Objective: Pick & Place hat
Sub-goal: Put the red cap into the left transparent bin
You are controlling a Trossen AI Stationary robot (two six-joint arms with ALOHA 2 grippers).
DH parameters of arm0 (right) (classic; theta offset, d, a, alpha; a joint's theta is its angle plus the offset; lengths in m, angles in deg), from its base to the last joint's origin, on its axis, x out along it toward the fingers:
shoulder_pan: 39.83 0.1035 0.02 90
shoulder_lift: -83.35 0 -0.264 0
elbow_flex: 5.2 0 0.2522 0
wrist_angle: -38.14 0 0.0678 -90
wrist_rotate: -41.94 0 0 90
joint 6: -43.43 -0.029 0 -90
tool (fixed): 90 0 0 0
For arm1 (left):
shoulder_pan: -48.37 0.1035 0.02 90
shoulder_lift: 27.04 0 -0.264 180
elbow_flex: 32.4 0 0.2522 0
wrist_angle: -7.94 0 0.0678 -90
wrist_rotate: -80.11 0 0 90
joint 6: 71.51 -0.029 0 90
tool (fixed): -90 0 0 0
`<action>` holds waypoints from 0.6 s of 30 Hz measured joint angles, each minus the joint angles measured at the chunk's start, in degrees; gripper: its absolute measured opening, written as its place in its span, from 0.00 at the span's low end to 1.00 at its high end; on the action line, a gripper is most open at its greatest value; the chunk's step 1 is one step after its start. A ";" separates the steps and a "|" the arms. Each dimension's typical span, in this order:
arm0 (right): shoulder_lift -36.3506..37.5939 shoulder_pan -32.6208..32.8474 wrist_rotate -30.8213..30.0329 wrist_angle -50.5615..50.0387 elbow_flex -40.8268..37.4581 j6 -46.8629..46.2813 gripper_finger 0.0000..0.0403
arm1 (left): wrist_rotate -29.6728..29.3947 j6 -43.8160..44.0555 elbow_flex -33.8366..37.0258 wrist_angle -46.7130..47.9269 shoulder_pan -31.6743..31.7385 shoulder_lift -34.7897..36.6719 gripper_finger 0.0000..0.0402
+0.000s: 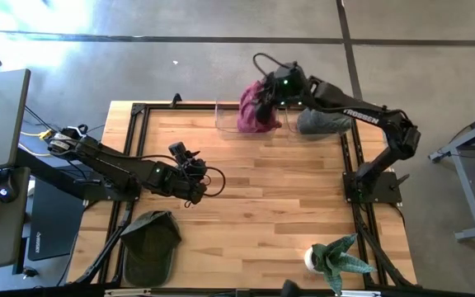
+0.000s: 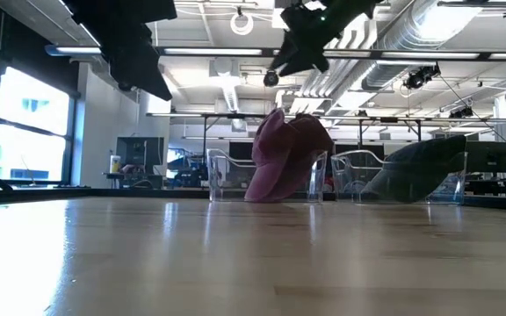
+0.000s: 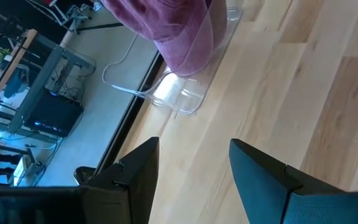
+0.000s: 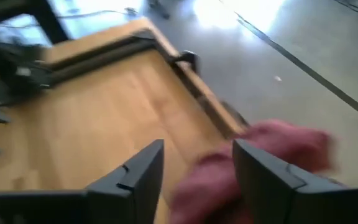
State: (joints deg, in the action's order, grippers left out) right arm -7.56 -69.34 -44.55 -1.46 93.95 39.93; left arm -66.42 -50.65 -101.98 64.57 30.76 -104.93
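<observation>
A maroon hat (image 1: pixel 256 111) sits in a clear bin (image 1: pixel 225 120) at the table's far edge, bulging above the bin's rim (image 2: pixel 286 158). My right gripper (image 1: pixel 268 92) hangs open just above it; in the low view the gripper (image 2: pixel 299 54) is clear of the hat's top. In the right wrist view the hat (image 4: pixel 260 165) lies below the open fingers (image 4: pixel 197 146). My left gripper (image 1: pixel 195 169) is open and empty over the table's middle left. Its wrist view looks toward the hat (image 3: pixel 169 31) and the bin (image 3: pixel 179 96).
A grey hat (image 1: pixel 324 122) lies in a second clear bin (image 2: pixel 358 171) to the right of the first. A dark green hat (image 1: pixel 151 243) lies at the near left corner. A potted plant (image 1: pixel 336 260) stands at the near right edge.
</observation>
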 joint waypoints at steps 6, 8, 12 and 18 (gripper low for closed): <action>-5.75 2.47 1.12 6.63 0.00 0.53 0.17 | -0.03 -0.10 0.00 -0.57 0.00 0.00 0.47; -8.43 2.16 1.01 7.26 0.00 0.62 0.06 | 0.04 -0.58 0.00 -1.24 0.00 0.00 0.47; -13.29 1.15 0.22 5.36 0.00 0.75 0.04 | 0.09 -0.96 0.00 -1.29 0.00 0.00 0.47; -15.63 -0.16 -10.95 -5.76 0.00 -0.56 0.06 | 0.46 -1.09 0.00 -1.29 0.00 0.00 0.47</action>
State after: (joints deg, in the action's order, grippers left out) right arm -23.19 -69.50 -55.50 -7.22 93.95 39.37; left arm -65.95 -51.74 -101.98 63.28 30.76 -104.93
